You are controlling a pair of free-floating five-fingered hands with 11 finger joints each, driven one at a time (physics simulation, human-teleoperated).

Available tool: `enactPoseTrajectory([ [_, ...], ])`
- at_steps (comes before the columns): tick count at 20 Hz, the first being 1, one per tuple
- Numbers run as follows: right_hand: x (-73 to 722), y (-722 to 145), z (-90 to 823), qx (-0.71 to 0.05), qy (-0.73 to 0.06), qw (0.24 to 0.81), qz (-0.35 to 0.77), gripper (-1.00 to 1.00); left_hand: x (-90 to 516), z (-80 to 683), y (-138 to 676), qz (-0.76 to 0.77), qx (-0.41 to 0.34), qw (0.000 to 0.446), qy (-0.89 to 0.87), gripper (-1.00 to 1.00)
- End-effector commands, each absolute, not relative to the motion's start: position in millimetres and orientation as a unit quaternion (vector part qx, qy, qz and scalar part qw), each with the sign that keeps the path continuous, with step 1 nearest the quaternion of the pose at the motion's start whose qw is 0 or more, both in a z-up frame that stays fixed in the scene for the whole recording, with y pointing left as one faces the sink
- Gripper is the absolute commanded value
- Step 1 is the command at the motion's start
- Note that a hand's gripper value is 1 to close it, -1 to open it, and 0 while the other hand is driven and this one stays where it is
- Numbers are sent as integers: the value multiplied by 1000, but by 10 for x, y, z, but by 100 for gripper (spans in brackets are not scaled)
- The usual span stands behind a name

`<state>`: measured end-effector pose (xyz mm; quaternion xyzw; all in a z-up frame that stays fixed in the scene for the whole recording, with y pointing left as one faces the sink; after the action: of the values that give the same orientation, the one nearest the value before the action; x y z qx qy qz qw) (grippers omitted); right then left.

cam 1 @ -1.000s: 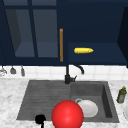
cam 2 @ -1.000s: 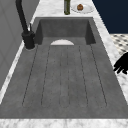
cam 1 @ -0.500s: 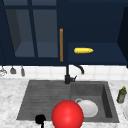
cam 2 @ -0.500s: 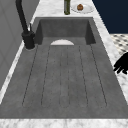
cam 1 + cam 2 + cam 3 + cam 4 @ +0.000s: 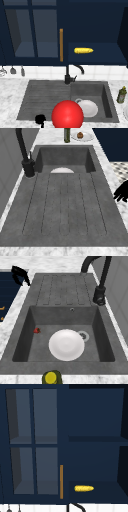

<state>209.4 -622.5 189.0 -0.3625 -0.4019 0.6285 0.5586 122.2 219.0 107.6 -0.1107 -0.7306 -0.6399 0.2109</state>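
A black hand hangs at the front edge of the sink, low on the left in the front view, just off the drainboard's near corner. From the left side it shows past the counter's front lip, its fingers drooping loosely and holding nothing; from the right side it sits beyond the far front corner of the ribbed drainboard, over the counter's edge. The drainboard lies bare beside it (open room from the rim across to the faucet). A red ball fills the lower middle of the front view, just right of the hand; whether they touch cannot be told. In the basin, a white plate lies flat on the floor beside the drain, well apart from the walls. A green bottle stands on the counter right of the basin. Above, an ear of corn rests on the open cabinet shelf, right of the wooden door handle.
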Motion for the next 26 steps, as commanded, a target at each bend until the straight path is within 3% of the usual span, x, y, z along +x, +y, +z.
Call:
enactPoseTrajectory([
  [1, 2238, -6225, 1742, -349, -385, 561, 644, -100, 1222, 1076, 2190, -640, -111, 211, -731, 0],
  [5, 2546, -6211, 1637, -332, -363, 574, 654, -100, 1222, 1076, 2190, -640, -111, 211, -731, 0],
  [19, 2620, -6432, 1019, -344, -398, 568, 633, -100, 1223, 1076, 2190, -640, -111, 211, -731, 0],
  [26, 2930, -6481, 1020, -276, -361, 606, 653, -100, 1223, 1076, 2190, -640, -111, 211, -731, 0],
])
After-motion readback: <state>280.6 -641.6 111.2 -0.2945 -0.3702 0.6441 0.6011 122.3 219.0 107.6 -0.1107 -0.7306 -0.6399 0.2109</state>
